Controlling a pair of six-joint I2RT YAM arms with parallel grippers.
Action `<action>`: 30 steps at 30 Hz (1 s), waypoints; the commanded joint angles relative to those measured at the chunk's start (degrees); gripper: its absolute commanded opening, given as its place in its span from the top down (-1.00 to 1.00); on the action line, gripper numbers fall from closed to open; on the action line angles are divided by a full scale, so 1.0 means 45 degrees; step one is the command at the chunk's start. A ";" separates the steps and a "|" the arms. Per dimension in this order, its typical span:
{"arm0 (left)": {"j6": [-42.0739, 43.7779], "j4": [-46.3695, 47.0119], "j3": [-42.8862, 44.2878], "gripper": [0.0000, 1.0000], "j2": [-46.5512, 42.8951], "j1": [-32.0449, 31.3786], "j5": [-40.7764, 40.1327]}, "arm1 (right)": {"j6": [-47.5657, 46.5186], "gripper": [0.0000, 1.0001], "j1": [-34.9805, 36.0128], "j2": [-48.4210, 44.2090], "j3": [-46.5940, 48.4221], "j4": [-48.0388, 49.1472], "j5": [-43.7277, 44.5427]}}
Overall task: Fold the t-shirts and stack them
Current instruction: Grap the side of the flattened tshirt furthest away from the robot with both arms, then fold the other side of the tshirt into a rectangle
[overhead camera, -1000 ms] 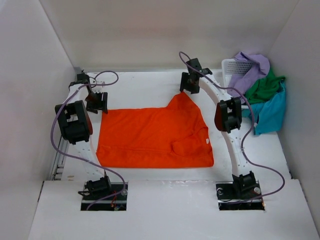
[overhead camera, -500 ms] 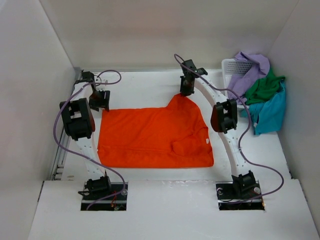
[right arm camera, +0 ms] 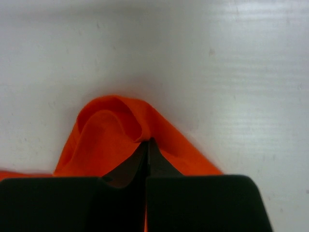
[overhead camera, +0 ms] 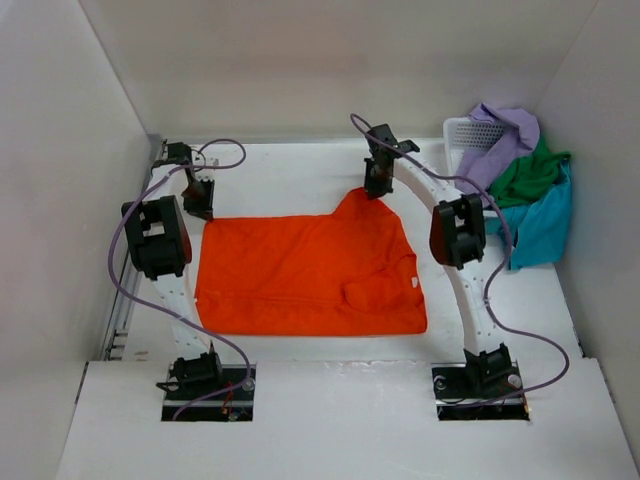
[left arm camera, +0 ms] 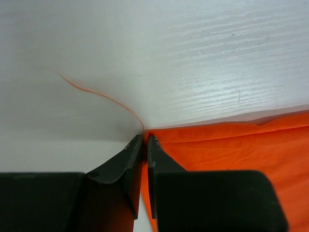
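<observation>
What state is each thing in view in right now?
orange shirt, lying flat, two far corners pinched
left hand, shut on its far left corner
right hand, shut on its bunched far right tip
purple shirt, crumpled
green shirt, crumpled
blue shirt, crumpled
basket, draped with shirts

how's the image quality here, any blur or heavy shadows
Top view: even, soft light, orange shirt crisp, no glare. Left wrist view: table grain sharp, a grey shadow falls beside the dark jaws. Right wrist view: table softer, shadow rings the shirt's raised fold, jaws nearly featureless black.
</observation>
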 commanded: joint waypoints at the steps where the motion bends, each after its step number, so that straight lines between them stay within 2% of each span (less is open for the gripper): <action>1: 0.0222 0.0900 -0.0656 0.93 -0.0897 -0.0073 0.0542 | 0.0020 1.00 0.0178 -0.2904 -0.2169 0.1346 -0.0141; 6: 0.1587 0.1761 -0.2627 0.98 -0.3005 -0.0385 0.0367 | 0.0410 1.00 0.0666 -0.6049 -0.6544 0.2987 -0.0258; 12: 0.2468 0.1898 -0.4405 0.98 -0.4901 -0.0464 0.0269 | 0.0762 1.00 0.1037 -0.8063 -0.9281 0.3535 -0.0083; 17: 0.3698 0.1898 -0.6513 0.98 -0.6522 -0.0230 -0.0315 | 0.1523 1.00 0.1505 -1.0112 -1.2422 0.3983 0.0093; 23: 0.4499 0.2230 -0.7941 0.96 -0.7773 0.0141 -0.0610 | 0.2402 1.00 0.1915 -1.1948 -1.4964 0.4394 0.0249; 30: 0.5338 0.3069 -0.8684 0.87 -0.8926 0.0083 -0.0610 | 0.3321 1.00 0.2307 -1.3416 -1.6705 0.4532 0.0581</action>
